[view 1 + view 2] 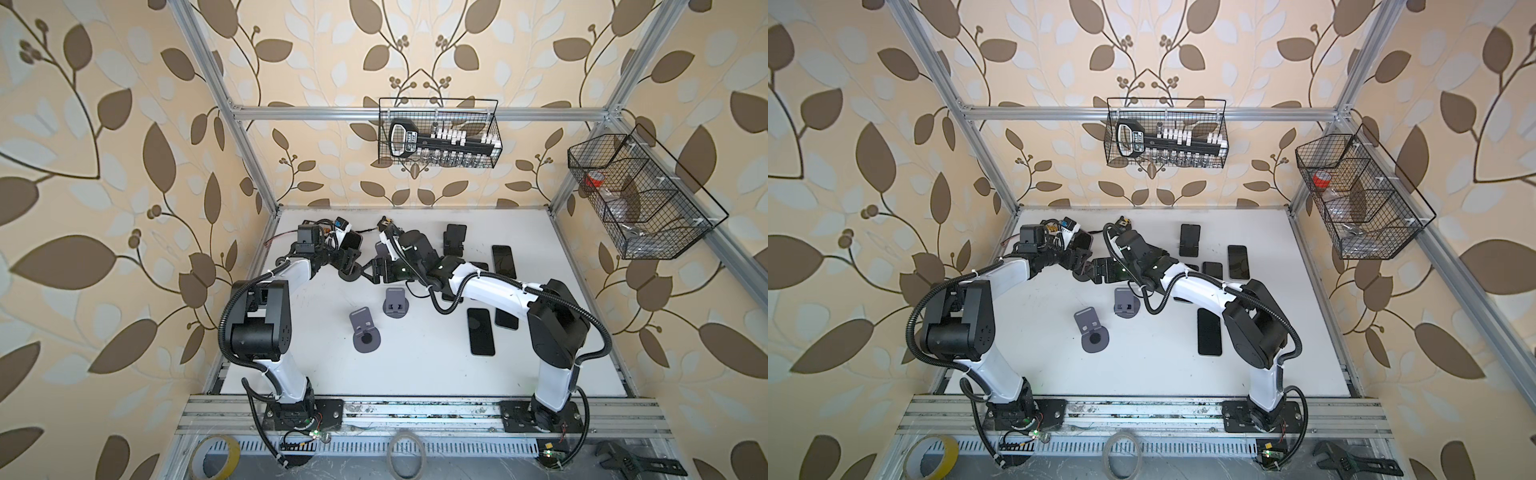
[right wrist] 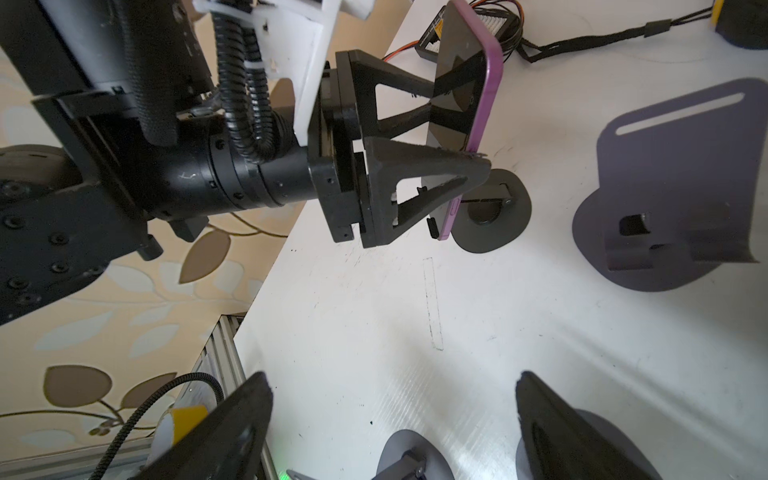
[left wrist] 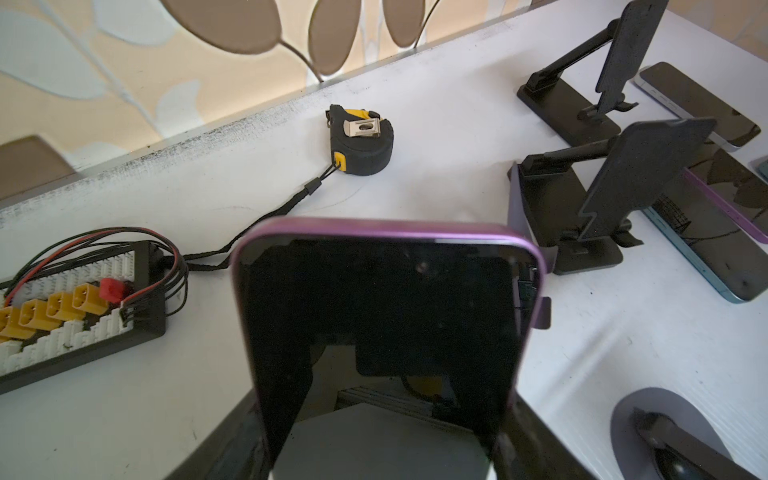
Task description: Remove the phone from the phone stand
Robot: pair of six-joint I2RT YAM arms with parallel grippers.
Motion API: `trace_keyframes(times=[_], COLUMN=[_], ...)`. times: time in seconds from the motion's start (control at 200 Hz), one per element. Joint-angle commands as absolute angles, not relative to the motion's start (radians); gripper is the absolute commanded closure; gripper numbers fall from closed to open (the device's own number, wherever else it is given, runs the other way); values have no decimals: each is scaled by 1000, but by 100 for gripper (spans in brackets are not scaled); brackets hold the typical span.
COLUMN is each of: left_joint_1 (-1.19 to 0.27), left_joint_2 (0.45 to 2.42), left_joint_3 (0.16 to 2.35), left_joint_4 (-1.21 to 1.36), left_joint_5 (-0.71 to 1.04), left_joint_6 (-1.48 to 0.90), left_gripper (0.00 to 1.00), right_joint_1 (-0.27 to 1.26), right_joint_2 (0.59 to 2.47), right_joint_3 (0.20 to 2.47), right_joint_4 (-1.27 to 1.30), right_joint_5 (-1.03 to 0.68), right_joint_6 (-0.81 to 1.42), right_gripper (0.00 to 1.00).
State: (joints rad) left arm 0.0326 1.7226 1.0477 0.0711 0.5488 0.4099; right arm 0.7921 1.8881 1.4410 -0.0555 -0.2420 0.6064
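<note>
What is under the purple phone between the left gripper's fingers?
Below the purple phone, a round dark stand base sits on the table. The phone and a finger of the left gripper cover the spot where they might touch.

My left arm and right arm have white shells between black joints, each with ribbed black conduit alongside. My jaws are matte black, open triangular frames.

It is bright everywhere. The white table shines, and shadows on it are soft and gray. In both top views the walls bend near the edges. Up close, the phone is dark and mirrors things. My right pincer looks fuzzy, with white glare on the table beside it.
</note>
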Motion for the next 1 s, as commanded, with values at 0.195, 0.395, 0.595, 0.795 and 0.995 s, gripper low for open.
trace_keyframes(times=[0.195,0.395,0.595,0.795,0.995], left_joint_1=[43,43,43,43,43], left_joint_2=[1657,1635,1620,1614,1616], left_joint_3=[1085,1083,1085,1090,1097], left_joint_4=[90,90,87,93,103], left_joint_5=[579,563,543,544,542], left_joint_6=[373,360,345,324,285], left_gripper=[48,49,50,51,53], right_joint_1=[808,809,811,810,816], right_joint_2=[1844,1840,1835,1834,1834], right_joint_3=[1444,1442,1437,1437,1439], right_joint_4=[-68,-68,-69,-69,-70], right_joint_5=[-209,-210,-210,-206,-206], right_joint_6=[611,609,607,607,607], right_gripper=[8,8,8,8,8])
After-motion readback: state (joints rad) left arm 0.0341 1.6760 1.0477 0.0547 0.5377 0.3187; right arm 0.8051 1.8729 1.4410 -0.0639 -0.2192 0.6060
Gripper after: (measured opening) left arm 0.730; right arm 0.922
